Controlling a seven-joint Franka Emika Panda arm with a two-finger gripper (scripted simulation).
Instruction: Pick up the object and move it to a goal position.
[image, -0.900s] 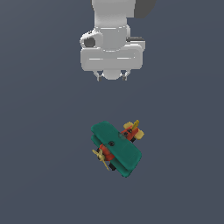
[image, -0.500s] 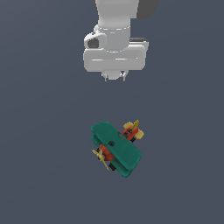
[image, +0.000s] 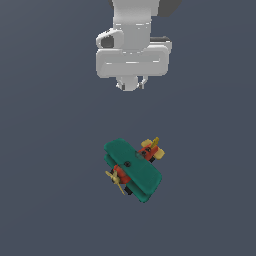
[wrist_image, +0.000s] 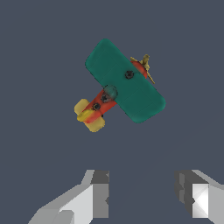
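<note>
The object is a small toy biplane (image: 132, 169) with teal-green wings, a red body, a yellow propeller and a yellow tail, lying on the dark grey surface. The wrist view shows it from above (wrist_image: 124, 83), clear of the fingers. My gripper (image: 131, 84) hangs from the white arm well above and behind the plane in the exterior view, not touching it. In the wrist view the two fingertips (wrist_image: 99, 194) stand wide apart, so the gripper (wrist_image: 146, 192) is open and holds nothing.
A flat, dark grey surface (image: 50, 200) runs under the plane in every direction. No other object shows in either view.
The arm has shifted slightly toward the exterior view's right and turned about its axis. The plane has not moved.
</note>
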